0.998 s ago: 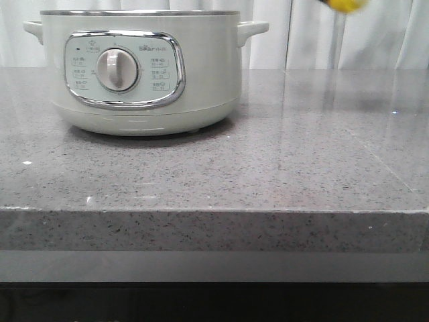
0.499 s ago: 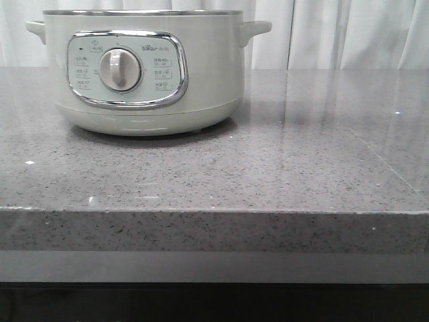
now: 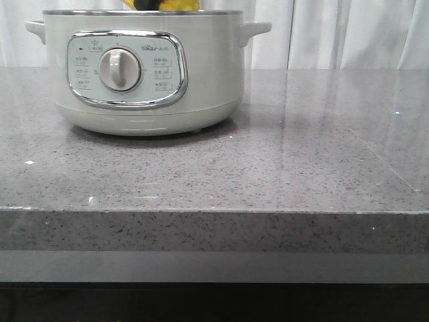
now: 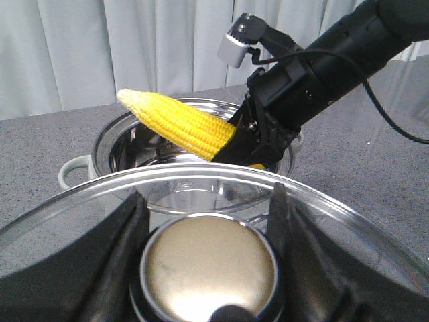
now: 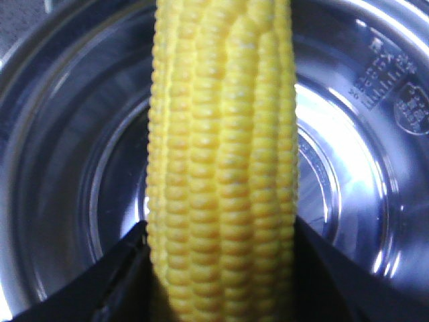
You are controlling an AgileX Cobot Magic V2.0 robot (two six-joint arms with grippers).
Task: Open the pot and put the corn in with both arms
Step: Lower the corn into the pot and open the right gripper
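Note:
The pale-green pot [image 3: 144,74] stands open at the table's back left. In the left wrist view its steel rim [image 4: 117,131] shows beyond the lid. My right gripper [image 4: 253,137] is shut on the yellow corn [image 4: 179,124] and holds it slanted over the pot's mouth. From the front only a bit of corn [image 3: 171,5] peeks above the rim. The right wrist view has the corn [image 5: 221,147] clamped in my right gripper [image 5: 220,231], with the steel bowl [image 5: 362,174] below. My left gripper [image 4: 208,194] is shut on the knob [image 4: 208,268] of the glass lid [image 4: 348,221], held off the pot.
The grey speckled countertop [image 3: 281,161] stretches right of the pot to a front edge [image 3: 214,211]. White curtains [image 3: 348,33] hang behind. The pot's side handles [image 3: 256,29] stick out past its body.
The corn was at the upper right earlier, then out of the front view. Now it shows just above the pot's rim. The pot stayed in place.

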